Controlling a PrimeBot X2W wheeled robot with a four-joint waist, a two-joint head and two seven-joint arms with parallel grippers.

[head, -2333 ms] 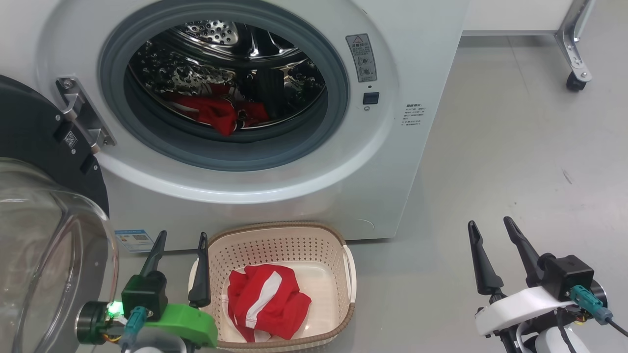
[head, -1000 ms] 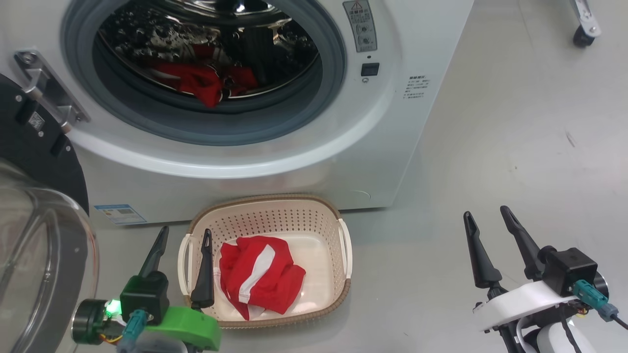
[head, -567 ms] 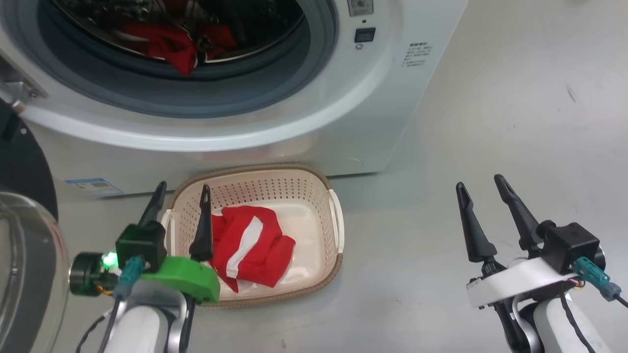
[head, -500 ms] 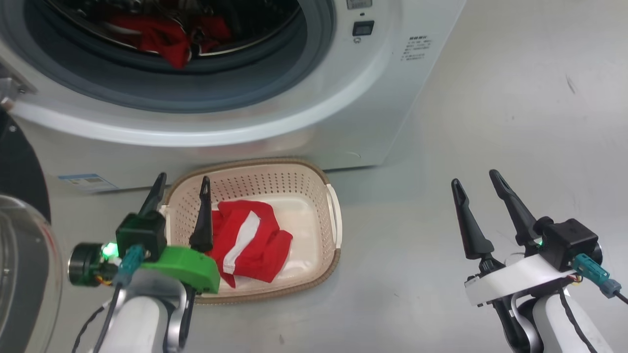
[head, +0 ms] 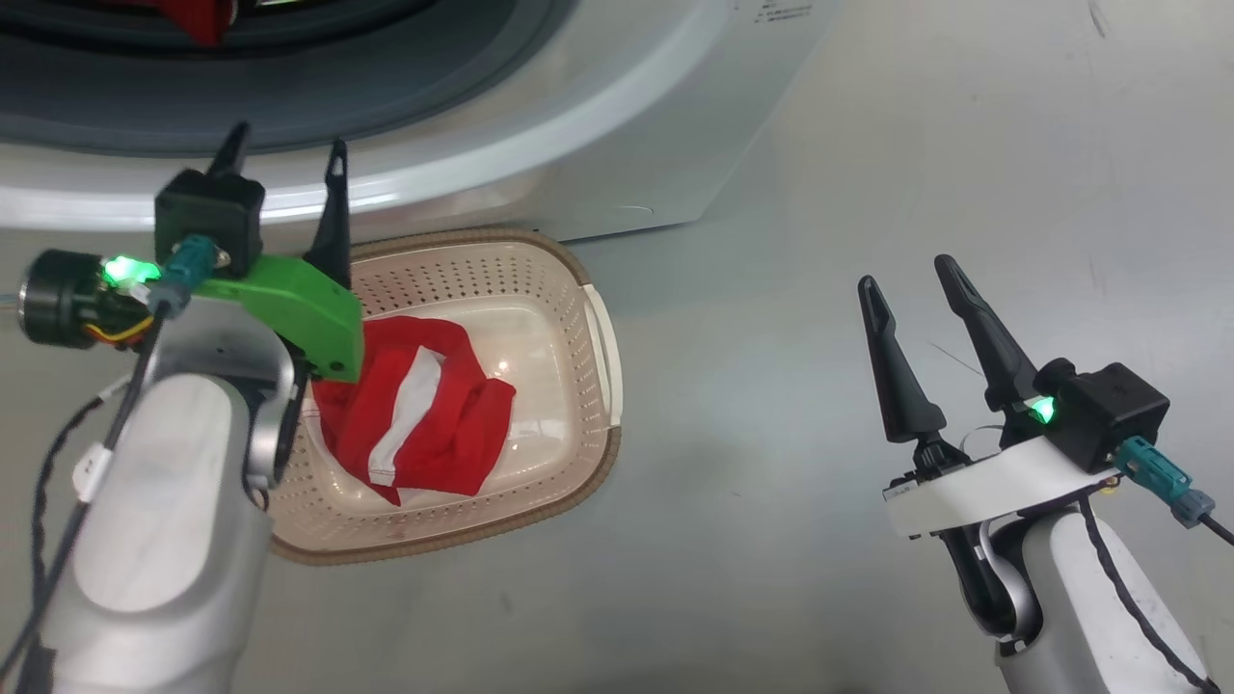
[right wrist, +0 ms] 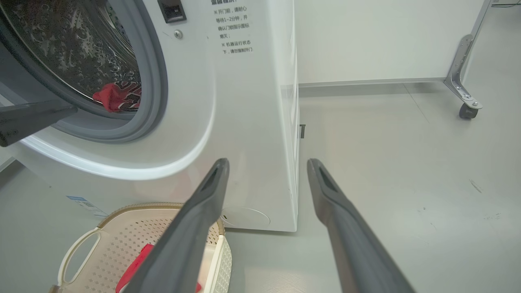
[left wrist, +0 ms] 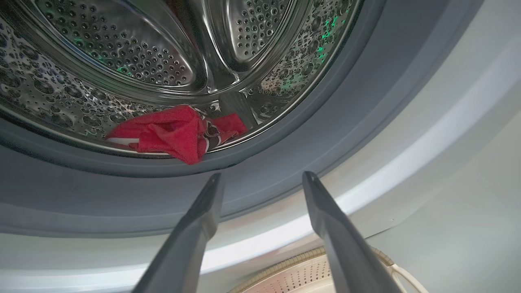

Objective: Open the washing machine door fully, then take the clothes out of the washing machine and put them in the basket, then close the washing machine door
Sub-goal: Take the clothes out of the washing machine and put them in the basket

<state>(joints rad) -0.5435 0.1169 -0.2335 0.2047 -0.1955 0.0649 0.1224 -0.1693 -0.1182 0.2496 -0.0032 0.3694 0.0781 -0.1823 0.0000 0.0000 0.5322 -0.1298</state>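
The washing machine [head: 617, 116] fills the head view's top, and its opening stands uncovered; the washing machine door is out of view. Red clothes [left wrist: 171, 134] lie at the front of the steel drum, also seen as clothes [right wrist: 114, 97] in the right wrist view. My left gripper [head: 285, 149] is open and empty, raised before the lower door ring and pointing at the grey gasket [left wrist: 285, 162]. The cream basket [head: 569, 289] sits on the floor below, holding a red and white garment [head: 415, 414]. My right gripper [head: 906, 275] hangs open and empty over bare floor to the basket's right.
Grey floor [head: 868, 145] stretches to the right of the machine. A metal leg with a caster [right wrist: 464, 93] stands far right by the white wall. The left gripper's finger [right wrist: 32, 118] reaches in from the right wrist view's left edge.
The head camera has tilted down, shifting the whole picture. My left arm has moved from beside the basket to the machine's lower door ring. The right gripper has stayed open.
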